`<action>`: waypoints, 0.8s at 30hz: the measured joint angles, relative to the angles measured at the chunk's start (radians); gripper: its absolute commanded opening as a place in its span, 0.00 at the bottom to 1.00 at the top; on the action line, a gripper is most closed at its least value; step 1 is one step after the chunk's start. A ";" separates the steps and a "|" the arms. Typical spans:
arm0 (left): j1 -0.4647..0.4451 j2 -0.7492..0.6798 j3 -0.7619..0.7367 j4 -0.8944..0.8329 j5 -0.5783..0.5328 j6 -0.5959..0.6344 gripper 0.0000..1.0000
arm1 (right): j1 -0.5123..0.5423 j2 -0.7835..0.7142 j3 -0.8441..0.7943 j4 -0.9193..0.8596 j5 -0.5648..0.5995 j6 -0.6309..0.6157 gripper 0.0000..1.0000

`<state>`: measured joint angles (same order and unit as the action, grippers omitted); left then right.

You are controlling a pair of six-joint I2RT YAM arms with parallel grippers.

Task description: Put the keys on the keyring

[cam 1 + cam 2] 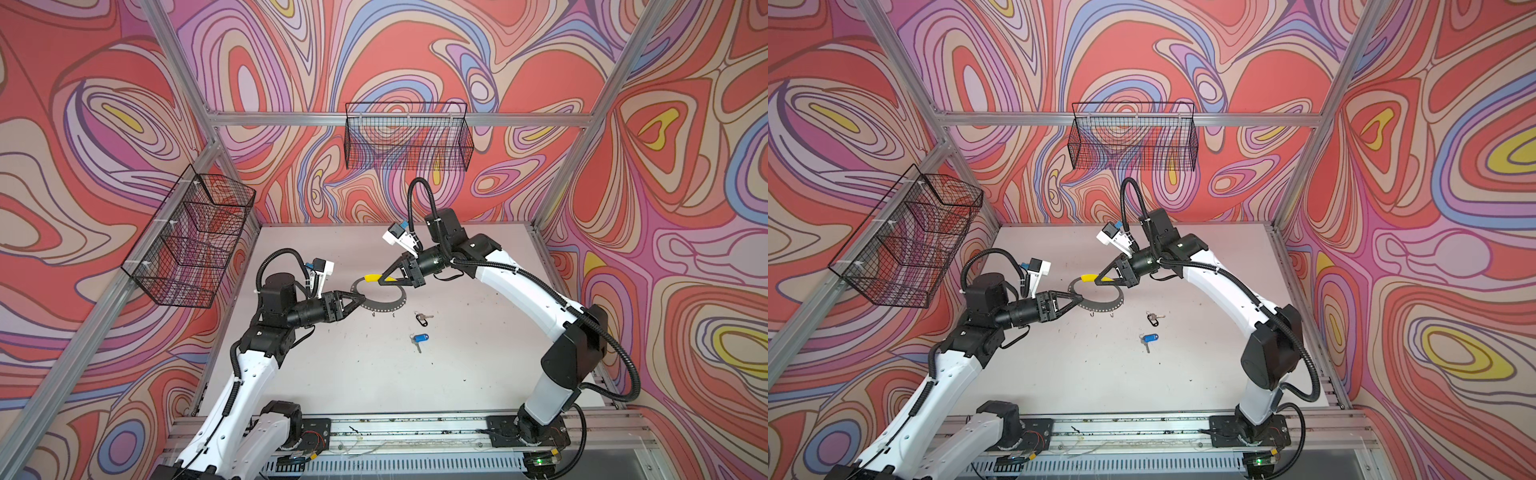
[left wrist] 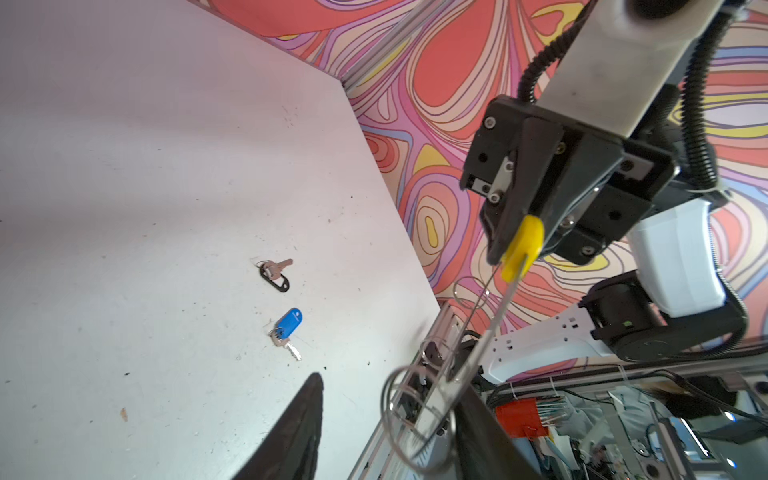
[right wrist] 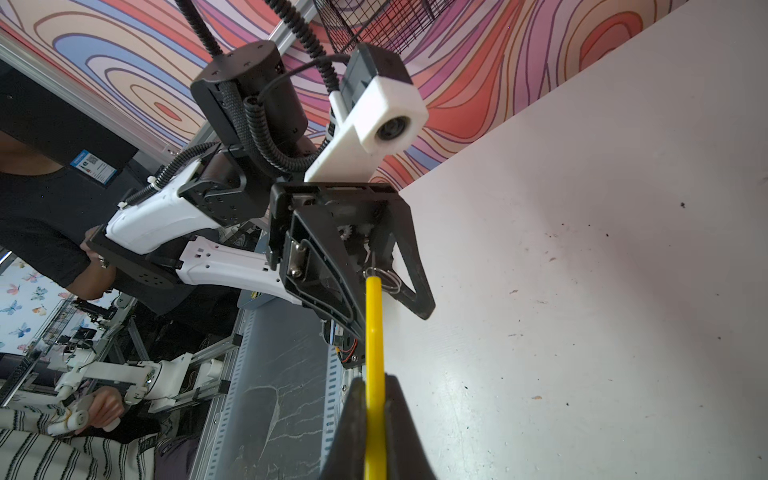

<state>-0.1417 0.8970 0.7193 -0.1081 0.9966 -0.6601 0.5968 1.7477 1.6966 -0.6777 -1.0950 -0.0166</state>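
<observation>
Key with oval blue plastic tag (image 1: pixel 419 338) and key with oval black tag (image 1: pixel 422 319), both silver metal, lie on the white table (image 1: pixel 478 353) at four o'clock from the large grey perforated metal keyring (image 1: pixel 386 308), which is held aloft. My right claw (image 1: pixel 380 280) clamps its yellow sleeve (image 1: pixel 371 277). My left claw (image 1: pixel 361 297) straddles its nine-o'clock rim, jaws apart, a gap only the wrist views show.

rear: wire basket (image 1: pixel 409 141) | left: tiered wire basket (image 1: pixel 187 249) | white tabletop (image 1: pixel 478 365), scuffed
</observation>
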 measured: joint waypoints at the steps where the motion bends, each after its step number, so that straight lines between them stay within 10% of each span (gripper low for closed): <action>1: 0.000 0.000 0.000 0.018 0.013 -0.010 0.35 | 0.002 0.000 -0.003 0.003 -0.002 0.000 0.00; 6: 0.000 -0.009 -0.004 0.065 0.057 -0.061 0.00 | 0.008 0.000 -0.026 0.022 -0.023 0.010 0.00; 17: 0.006 -0.036 -0.017 0.095 0.095 -0.085 0.00 | 0.005 0.016 -0.016 0.026 -0.059 0.017 0.00; 21: 0.007 -0.036 -0.020 0.111 0.086 -0.107 0.00 | 0.006 0.019 0.005 0.016 0.016 0.021 0.47; 24: 0.004 -0.042 -0.020 0.113 0.068 -0.115 0.00 | -0.006 -0.016 -0.023 0.064 0.127 0.051 0.62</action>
<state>-0.1375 0.8551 0.6994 0.0044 1.0645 -0.7750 0.5911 1.7313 1.6737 -0.6132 -0.9684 0.0345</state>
